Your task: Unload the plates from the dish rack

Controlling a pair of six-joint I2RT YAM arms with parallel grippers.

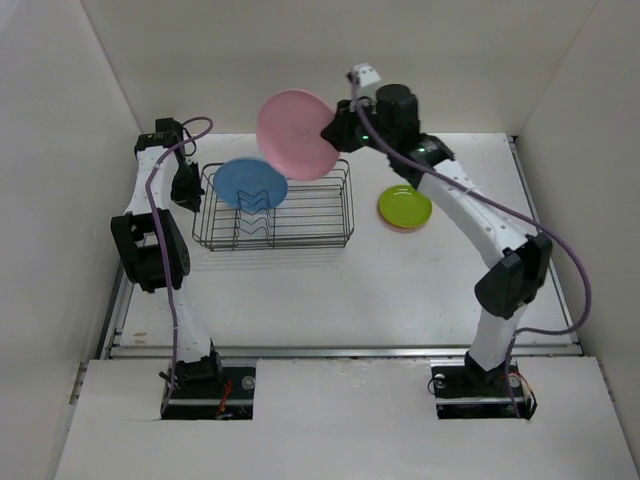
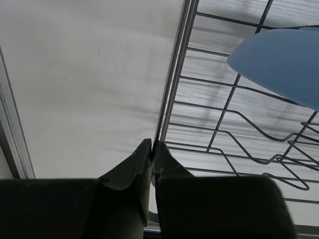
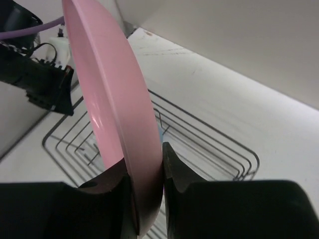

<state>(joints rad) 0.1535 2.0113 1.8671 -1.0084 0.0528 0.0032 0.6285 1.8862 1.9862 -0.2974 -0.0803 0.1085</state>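
Observation:
My right gripper [image 1: 333, 128] is shut on the edge of the pink plate [image 1: 296, 135] and holds it upright in the air above the back of the dish rack [image 1: 300, 215]. In the right wrist view the pink plate [image 3: 109, 99] is pinched between my fingers [image 3: 174, 169], with the rack [image 3: 209, 144] below. The blue plate [image 1: 251, 184] stands in the rack's left part. My left gripper [image 1: 186, 190] is shut on the rack's left rim wire [image 2: 172, 89]; the blue plate [image 2: 284, 59] shows there too. The lime green plate [image 1: 405, 206] lies on the table right of the rack, an orange rim [image 1: 402, 227] under it.
White walls close in the table on the left, back and right. The left arm's elbow [image 1: 150, 245] stands beside the rack's left side. The table's front edge rail [image 1: 340, 350] runs before both arm bases.

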